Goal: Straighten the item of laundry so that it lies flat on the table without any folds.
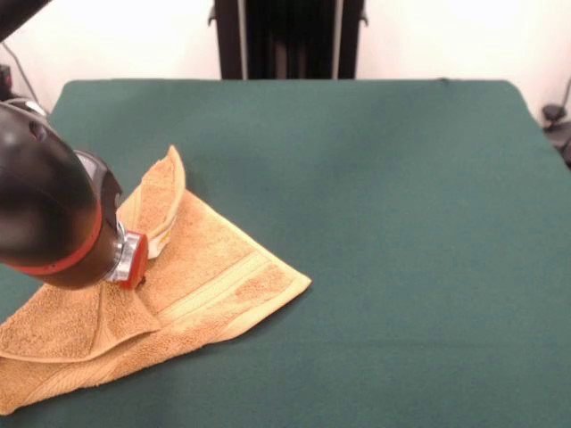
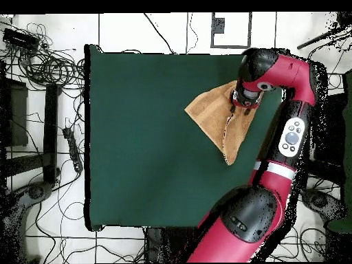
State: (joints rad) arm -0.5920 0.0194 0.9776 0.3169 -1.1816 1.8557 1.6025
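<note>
Front view: we see the tool [image 1: 141,267] down on the folded towel [image 1: 214,267]; its grip we cannot tell. Next, we judge, drag the fold outward across the worktop [image 1: 401,223].

Arm [image 1: 49,223] is covering part of the towel [image 1: 214,259] — gripper [image 1: 143,272] state is staying hidden; the towel's left corner is running off-frame.

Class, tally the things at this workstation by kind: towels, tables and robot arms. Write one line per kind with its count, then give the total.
Towels: 1, the orange-tan towel, still folded
Tables: 1, the green table
Robot arms: 1, the red and black arm
Total: 3
</note>
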